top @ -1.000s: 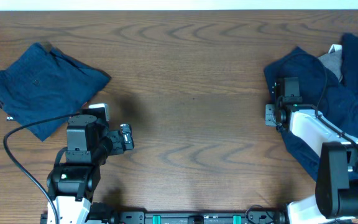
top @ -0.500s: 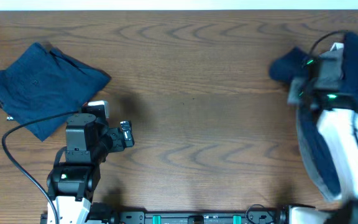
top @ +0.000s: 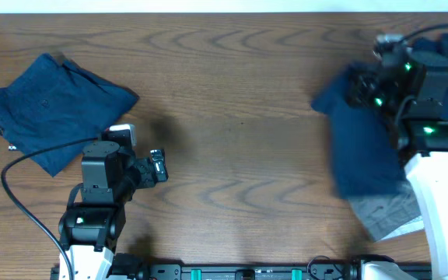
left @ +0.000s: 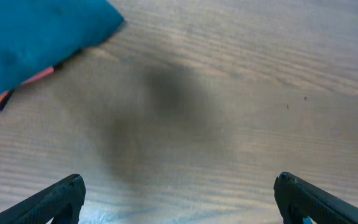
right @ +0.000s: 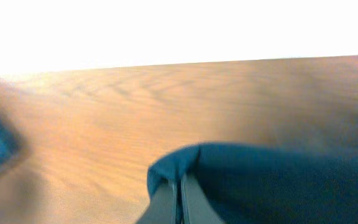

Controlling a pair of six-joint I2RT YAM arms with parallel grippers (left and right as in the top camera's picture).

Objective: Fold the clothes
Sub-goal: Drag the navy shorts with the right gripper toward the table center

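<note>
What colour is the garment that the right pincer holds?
Dark navy blue garment, pinched in the right pincer; clearest in the right wrist view.

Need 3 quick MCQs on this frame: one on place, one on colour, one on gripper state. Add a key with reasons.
1. The folded navy garment lies:
A) at the centre of the table
B) under the right arm
C) at the far left of the table

2. The cloth pinched in the right gripper is:
A) grey
B) navy
C) white

3. The left gripper is:
A) open over bare wood
B) shut on a garment
C) shut and empty

Key:
1 C, the overhead view shows it by the left edge, apart from both arms.
2 B, the right wrist view shows the jaws closed on dark blue fabric.
3 A, the left wrist view shows the jaws wide apart with only wood between them.
</note>
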